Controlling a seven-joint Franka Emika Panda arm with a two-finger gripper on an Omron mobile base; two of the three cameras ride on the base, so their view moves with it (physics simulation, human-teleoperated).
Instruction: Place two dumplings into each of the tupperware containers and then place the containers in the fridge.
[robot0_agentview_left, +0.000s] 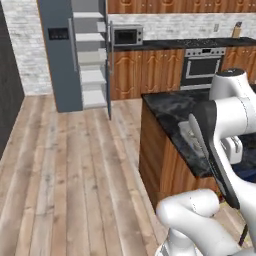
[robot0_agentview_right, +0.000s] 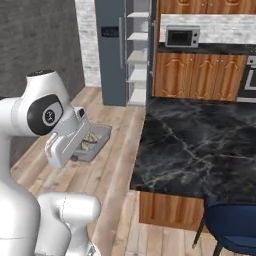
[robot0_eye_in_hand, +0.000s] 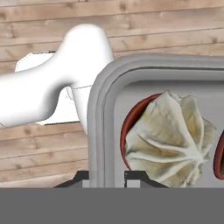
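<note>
**Carrying filled container to fridge**

Fridge (robot0_agentview_right: 120, 50) at 12 o'clock in right base view, door open, white shelves bare. Container (robot0_agentview_right: 92, 142) up off the floor, near arm, abt 9 o'clock. Gripper (robot0_eye_in_hand: 107, 175) nearly shut, pinching container wall (robot0_eye_in_hand: 98, 131). Dumpling (robot0_eye_in_hand: 168, 138) inside at 3 o'clock in hand view. Step: transport. Next, I judge: drive closer, keep tray level, slide onto shelf.
</note>
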